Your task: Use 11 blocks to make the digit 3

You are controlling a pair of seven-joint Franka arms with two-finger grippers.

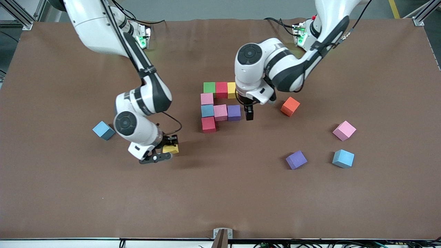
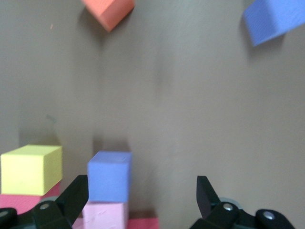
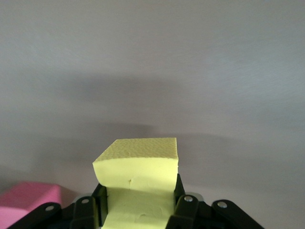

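The right gripper (image 1: pixel 167 150) hangs over bare tabletop (image 1: pixel 220 199), fingers pinching a yellow block (image 3: pixel 138 179); the left gripper (image 2: pixel 143 198) hovers beside the purple block (image 1: pixel 234 112) of the partial digit 3 (image 1: pixel 219 106), fingers spread, holding nothing; five blocks lie scattered.

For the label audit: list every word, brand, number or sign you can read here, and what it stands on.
None can be read.
The blocks have plain faces, with no letters or numbers.
The orange cube is plain too.
The arms show no readable brand.
The table carries no writing.
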